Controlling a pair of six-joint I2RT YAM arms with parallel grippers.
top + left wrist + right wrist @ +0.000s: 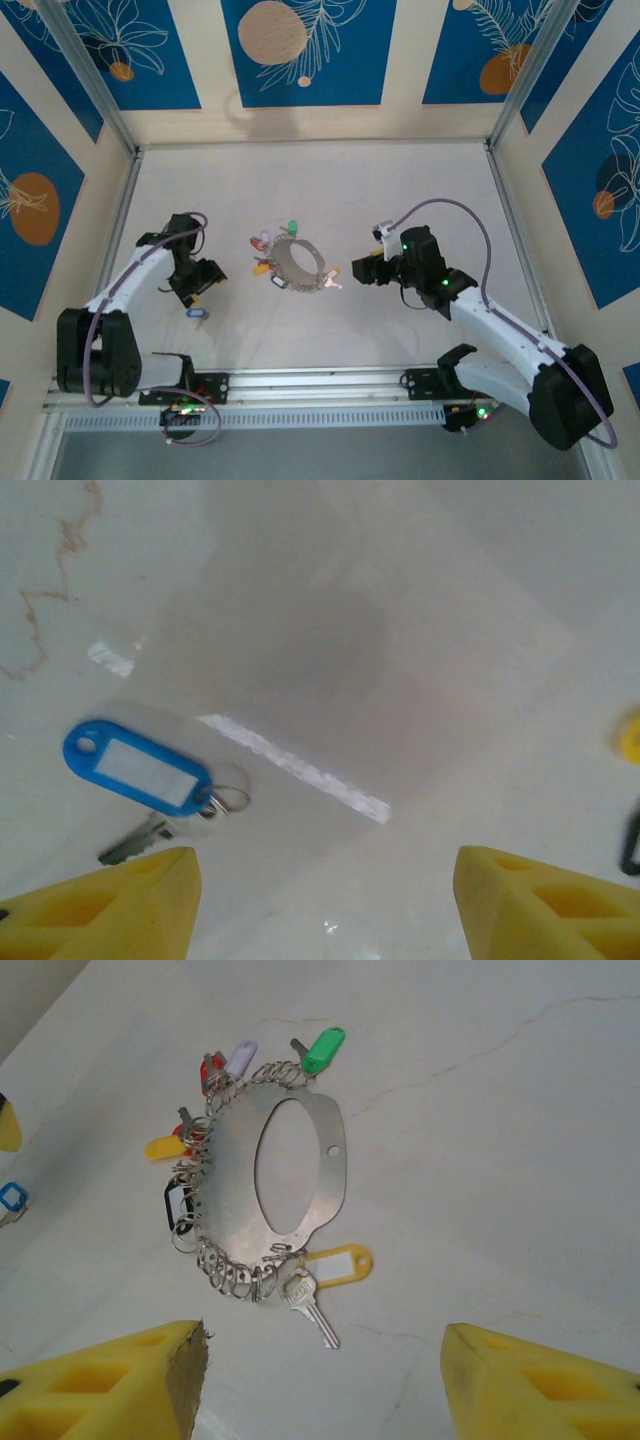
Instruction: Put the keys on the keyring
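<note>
The keyring [230,1185] is a flat grey metal oval with a hole, edged with small split rings; it lies mid-table [297,262]. Keys with green [324,1050], red, white, black and yellow tags hang round it. A yellow-tagged key [338,1264] with a silver blade [312,1310] lies at its near edge. A loose blue-tagged key [137,766] lies apart on the table [197,314]. My left gripper [325,910] hovers open just beside that key [205,282], holding nothing. To the right of the keyring, my right gripper [325,1390] stands open and empty [358,270].
White marbled tabletop [420,190] with patterned walls on three sides and a metal rail [320,378] at the near edge. A streak of reflected light lies on the table by the blue-tagged key. Purple cables loop over both arms.
</note>
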